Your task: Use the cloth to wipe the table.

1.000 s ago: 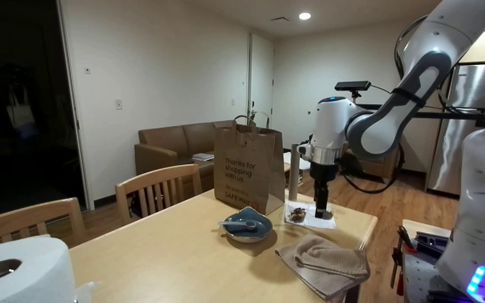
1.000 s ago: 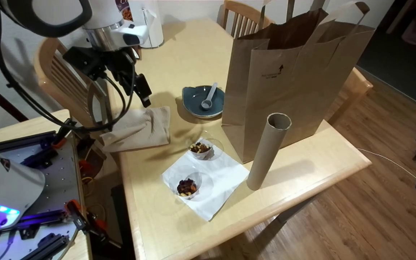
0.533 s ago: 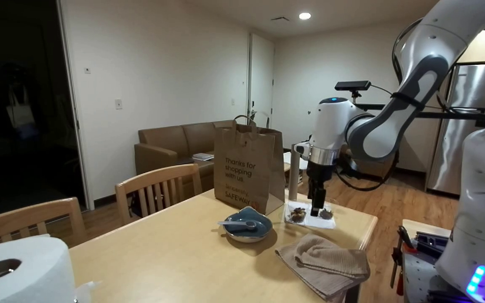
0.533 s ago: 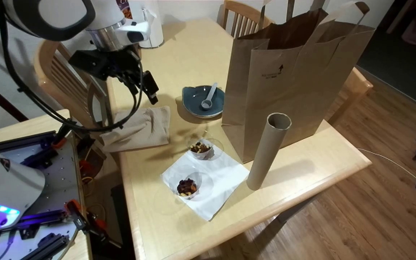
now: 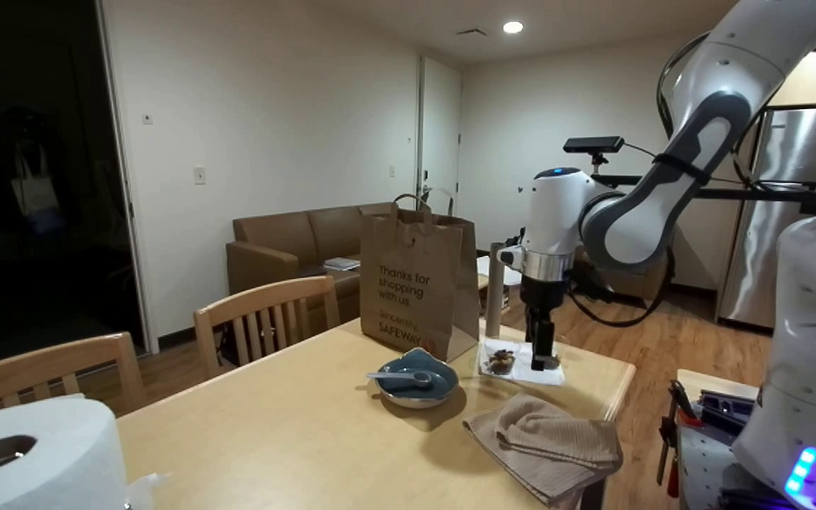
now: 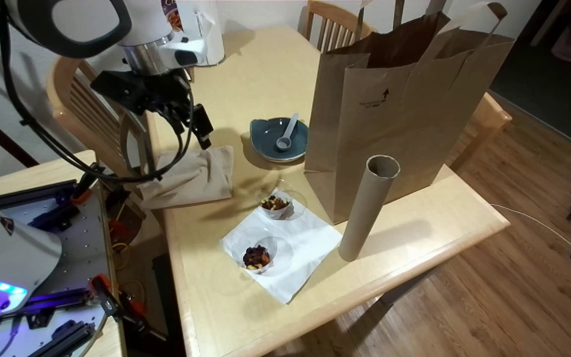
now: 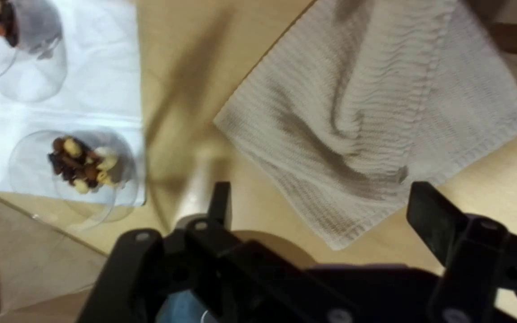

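A beige, loosely folded cloth (image 5: 553, 443) lies on the light wooden table (image 5: 273, 432) at its edge near the robot base. It also shows in an exterior view (image 6: 196, 178) and fills the upper right of the wrist view (image 7: 330, 112). My black gripper (image 7: 321, 190) is open and empty, pointing down. In the wrist view one corner of the cloth shows between the two fingers. In both exterior views the gripper (image 5: 541, 363) hangs above the table, apart from the cloth. The gripper (image 6: 204, 142) partly overlaps the cloth's far edge in the second one.
A blue bowl (image 6: 268, 144) with a measuring spoon stands beside the cloth. Two clear cups of nuts (image 6: 274, 206) (image 6: 256, 259) stand on a white napkin (image 6: 310, 238). A paper bag (image 6: 399, 119) and a cardboard tube (image 6: 370, 208) stand behind. A paper roll (image 5: 40, 453) is at the far end.
My gripper has shifted slightly toward the bowl, then part of the way back and a little lower. It has stayed open in the air. The cloth has not moved.
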`<state>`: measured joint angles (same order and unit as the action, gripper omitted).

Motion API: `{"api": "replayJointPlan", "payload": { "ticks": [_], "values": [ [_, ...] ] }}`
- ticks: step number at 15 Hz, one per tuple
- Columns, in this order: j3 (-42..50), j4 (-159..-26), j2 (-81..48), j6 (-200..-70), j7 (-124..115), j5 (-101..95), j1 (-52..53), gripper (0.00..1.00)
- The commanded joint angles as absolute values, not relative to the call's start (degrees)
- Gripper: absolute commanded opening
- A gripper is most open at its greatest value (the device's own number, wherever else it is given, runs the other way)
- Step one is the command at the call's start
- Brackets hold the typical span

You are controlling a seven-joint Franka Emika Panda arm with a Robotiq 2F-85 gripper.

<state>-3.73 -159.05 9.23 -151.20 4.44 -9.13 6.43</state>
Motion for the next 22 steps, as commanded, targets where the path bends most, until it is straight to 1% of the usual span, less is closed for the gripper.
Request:
{"api": "replayJointPlan", "payload": {
  "ticks": [1,2,3,6,7,9,12,14,15,17,22],
  "values": [
    [-1.4,-157.5,9.2,-141.9,17.2,5.7,10.9,1.0],
    [-1.1,-157.1,9.2,-140.5,19.6,7.9,11.3,1.0],
    [-2.8,-158.2,9.3,-143.6,14.2,3.6,9.7,1.0],
    [-2.5,-157.6,9.2,-141.8,17.3,6.2,10.0,1.0],
    [-4.2,-158.8,9.9,-145.8,7.8,-0.4,8.1,1.0],
    [-5.3,-159.1,10.3,-146.9,-0.8,-7.2,6.0,1.0],
    [-7.4,-158.3,11.4,-142.2,-14.4,-17.0,3.3,1.0],
    [-8.6,-157.8,11.2,-139.2,-20.8,-18.6,3.2,1.0],
    [-7.8,-157.5,10.5,-137.7,-16.6,-13.1,5.0,1.0],
    [-7.7,-157.8,10.1,-140.1,-16.3,-15.3,4.3,1.0],
    [-7.7,-158.0,10.0,-141.0,-16.0,-14.7,4.5,1.0]
  ]
}}
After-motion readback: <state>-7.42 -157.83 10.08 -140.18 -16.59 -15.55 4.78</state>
